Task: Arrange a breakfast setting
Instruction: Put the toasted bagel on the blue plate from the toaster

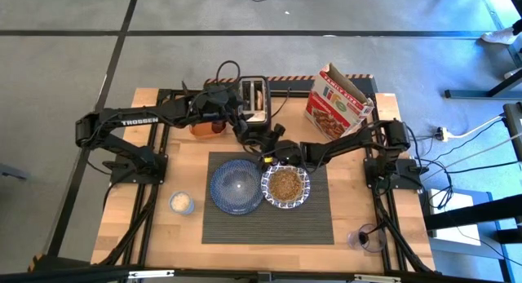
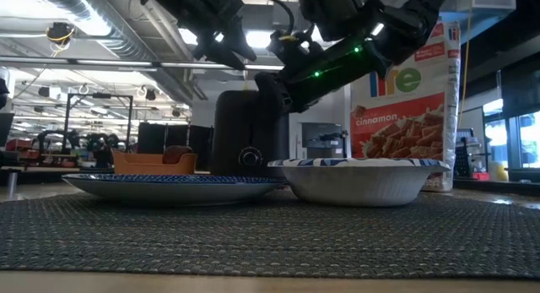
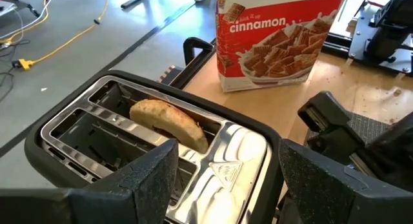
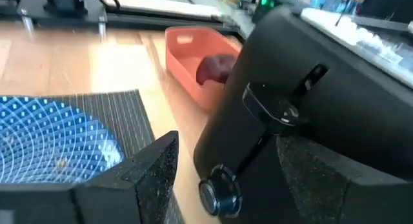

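Observation:
A browned bagel half (image 3: 169, 122) stands in a slot of the black toaster (image 1: 253, 99). My left gripper (image 3: 226, 166) is open just above the toaster's top (image 1: 242, 120), with the bagel ahead of its fingers. My right gripper (image 4: 226, 159) is open, low at the toaster's front face (image 1: 266, 149), by its lever (image 4: 284, 111) and knob (image 4: 216, 192). The blue plate (image 1: 236, 187) and the patterned bowl (image 1: 285, 185), which holds cereal, sit on the ribbed placemat (image 1: 269, 226). The dark red fruit (image 4: 216, 68) lies in the orange tub (image 4: 187, 53). No spoon shows.
A cinnamon cereal box (image 1: 336, 99) stands right of the toaster at the far edge. A small light-blue cup (image 1: 181, 203) sits left of the placemat. A dark glass (image 1: 367, 238) stands near the front right corner. The near half of the placemat is bare.

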Controlling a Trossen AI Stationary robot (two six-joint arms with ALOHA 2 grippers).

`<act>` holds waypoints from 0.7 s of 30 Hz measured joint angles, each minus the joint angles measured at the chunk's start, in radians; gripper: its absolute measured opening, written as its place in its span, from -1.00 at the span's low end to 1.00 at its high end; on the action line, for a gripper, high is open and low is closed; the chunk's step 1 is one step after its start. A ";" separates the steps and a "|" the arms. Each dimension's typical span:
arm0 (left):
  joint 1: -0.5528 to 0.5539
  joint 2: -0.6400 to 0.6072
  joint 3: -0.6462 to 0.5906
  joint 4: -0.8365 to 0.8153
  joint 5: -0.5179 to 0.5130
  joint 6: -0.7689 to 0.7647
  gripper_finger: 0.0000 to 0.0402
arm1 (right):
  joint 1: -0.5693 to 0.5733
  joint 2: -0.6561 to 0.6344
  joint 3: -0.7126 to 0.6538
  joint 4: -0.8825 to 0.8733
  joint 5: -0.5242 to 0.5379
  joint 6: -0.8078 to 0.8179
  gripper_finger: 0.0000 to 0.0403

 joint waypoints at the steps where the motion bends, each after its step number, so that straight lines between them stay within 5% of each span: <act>1: 0.000 0.000 0.000 0.000 0.000 0.002 0.31 | 0.003 0.000 0.000 0.018 -0.001 -0.013 0.27; 21: 0.030 0.008 0.002 0.020 -0.020 -0.029 0.31 | 0.014 0.000 0.000 0.042 0.013 -0.053 0.27</act>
